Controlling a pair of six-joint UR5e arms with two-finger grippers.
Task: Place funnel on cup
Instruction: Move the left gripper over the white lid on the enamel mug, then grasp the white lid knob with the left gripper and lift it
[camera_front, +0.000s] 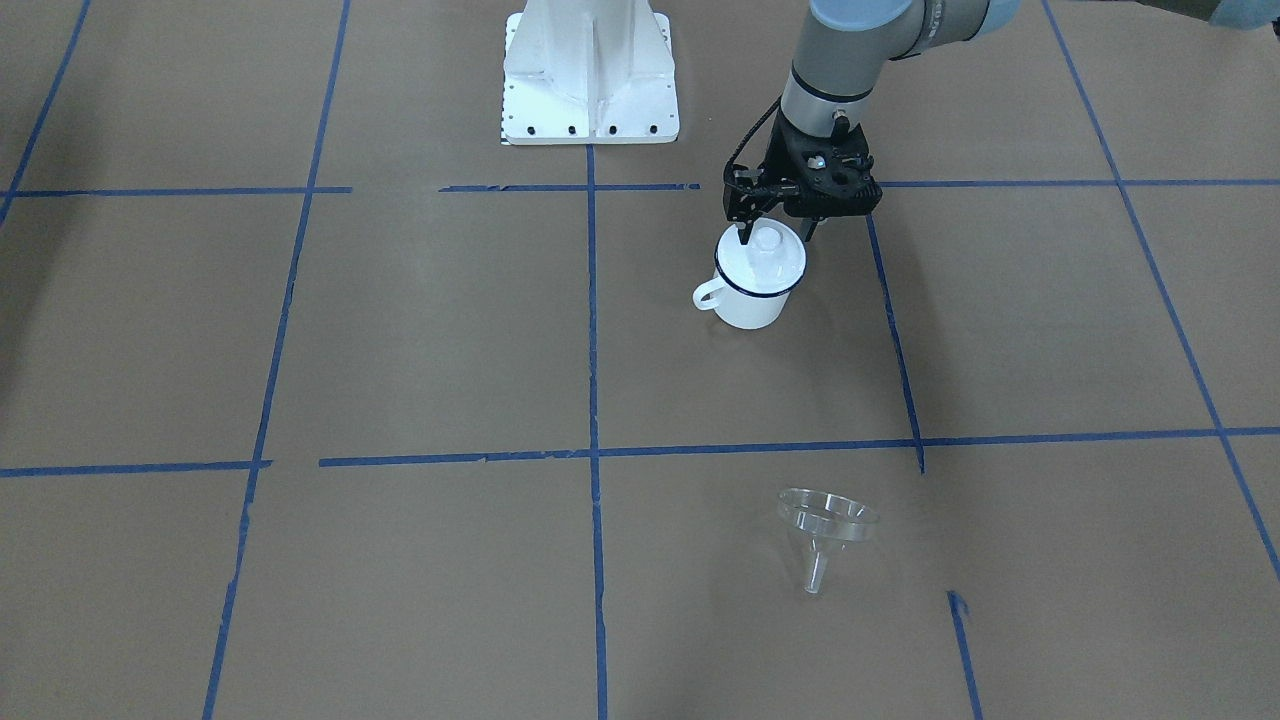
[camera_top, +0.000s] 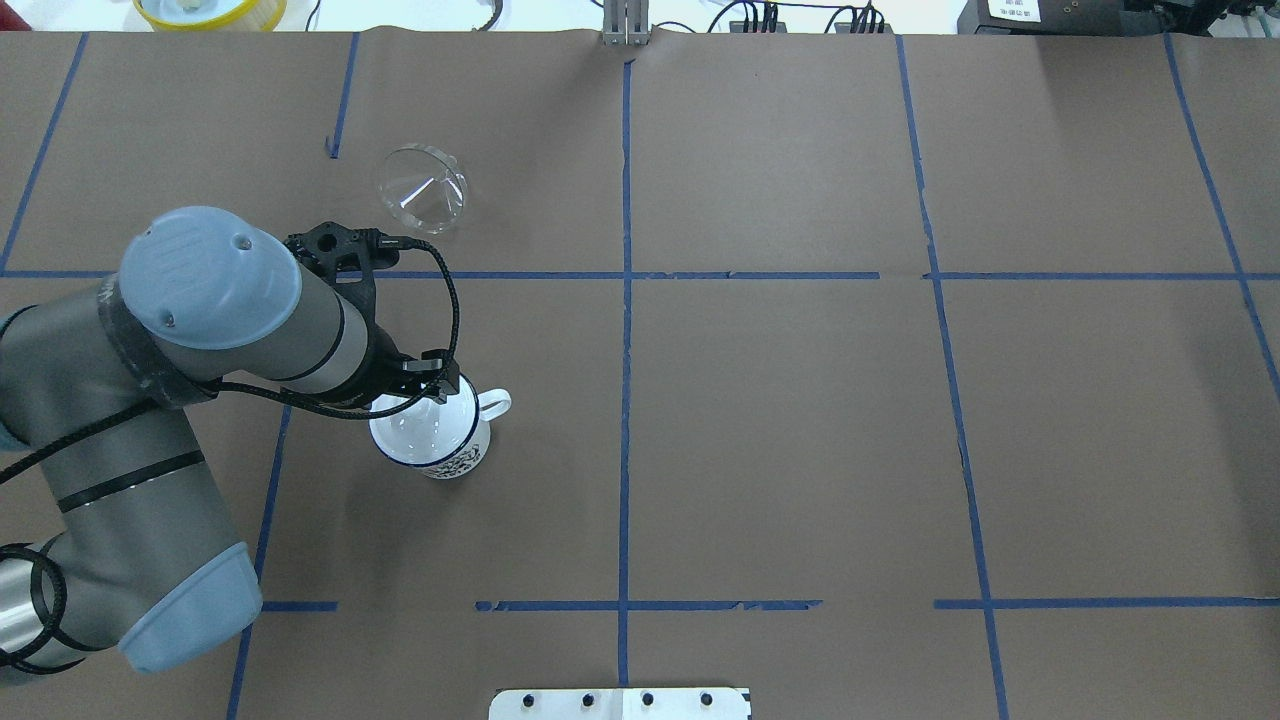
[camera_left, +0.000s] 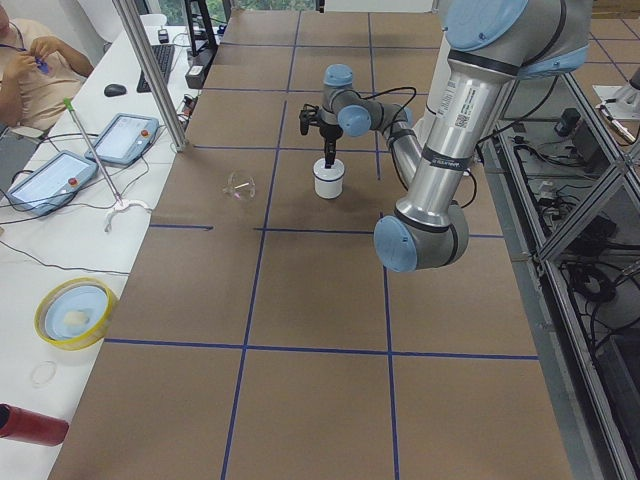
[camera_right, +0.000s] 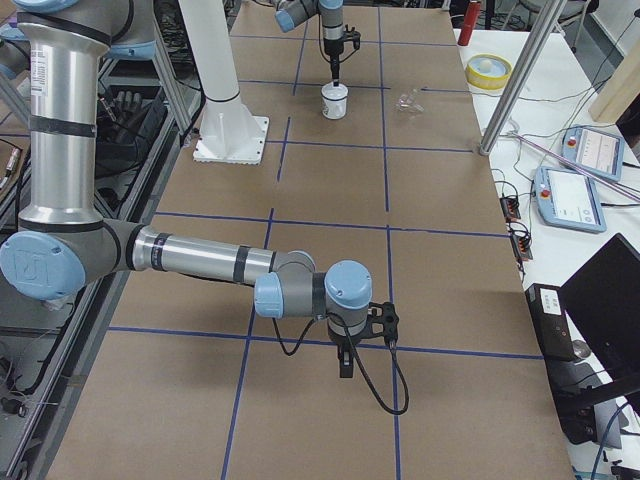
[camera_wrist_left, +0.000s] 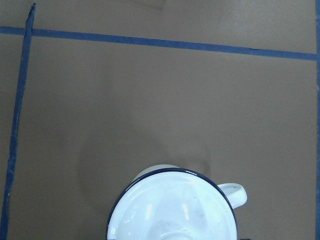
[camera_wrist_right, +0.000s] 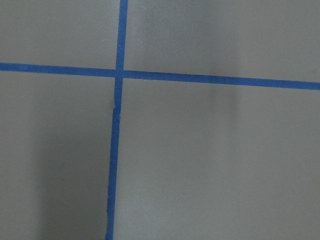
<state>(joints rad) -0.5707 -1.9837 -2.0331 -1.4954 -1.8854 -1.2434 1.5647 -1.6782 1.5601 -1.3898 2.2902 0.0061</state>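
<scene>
One claw, the left claw (camera_front: 775, 232), hangs spread wide over the white enamel mug (camera_front: 750, 308), its jaws either side of the knob (camera_front: 765, 240) of the white lid (camera_front: 778, 270) on the mug, gripping nothing. The clear funnel (camera_front: 826, 520) lies tipped on the brown surface (camera_front: 400, 350), well apart from the mug, on the mug's side away from the robot's base (camera_front: 590, 75). Whether the right claw (camera_right: 345, 362), far from the mug, is wide or narrow cannot be told.

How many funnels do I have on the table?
1. The funnel lies alone, a blue tape line between it and the cup; none seems hidden.
</scene>
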